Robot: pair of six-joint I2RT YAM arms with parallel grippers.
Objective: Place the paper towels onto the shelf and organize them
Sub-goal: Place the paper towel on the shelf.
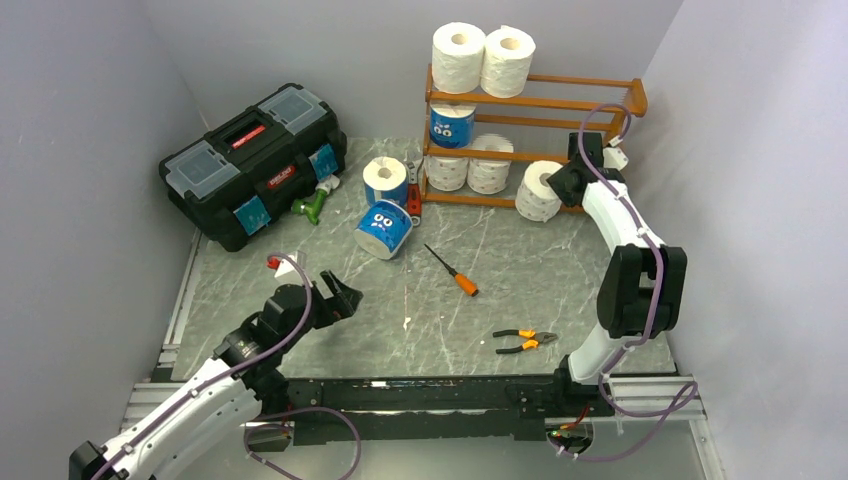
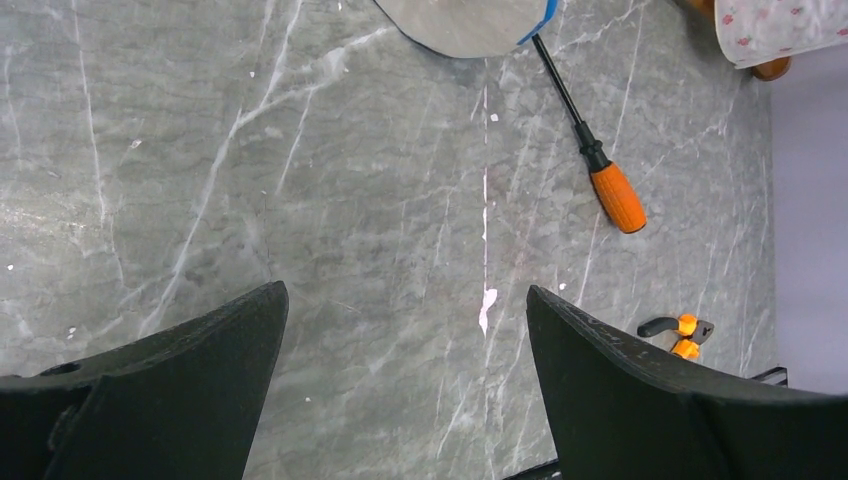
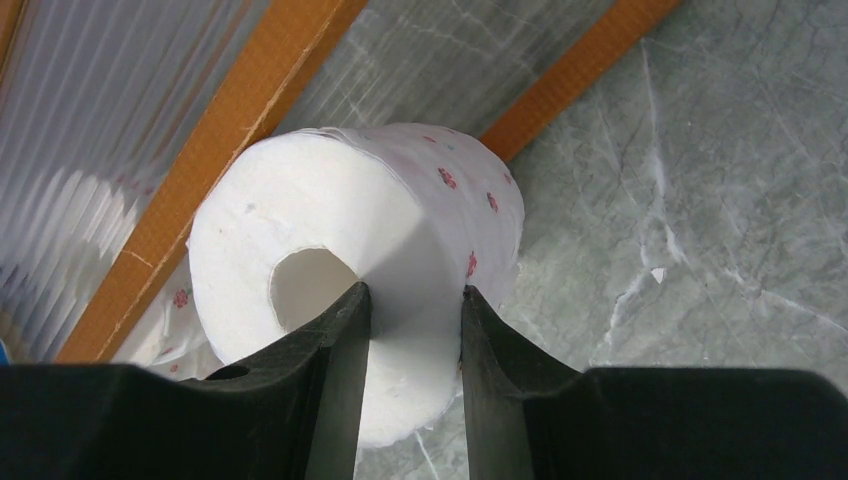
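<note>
Right wrist: roll point(image 3: 400, 210) core faces camera.

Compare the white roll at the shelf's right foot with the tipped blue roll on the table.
The white roll is bare paper with small red prints; the blue roll wears a wrapper with cartoon eyes. The right tool pinches the white roll's wall; the blue roll lies free. Both are short, fat rolls.

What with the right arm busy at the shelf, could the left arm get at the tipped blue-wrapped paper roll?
Probably yes: the left gripper is open and empty, and only bare grey marble tabletop lies between it and the tipped blue-wrapped paper roll.
</note>
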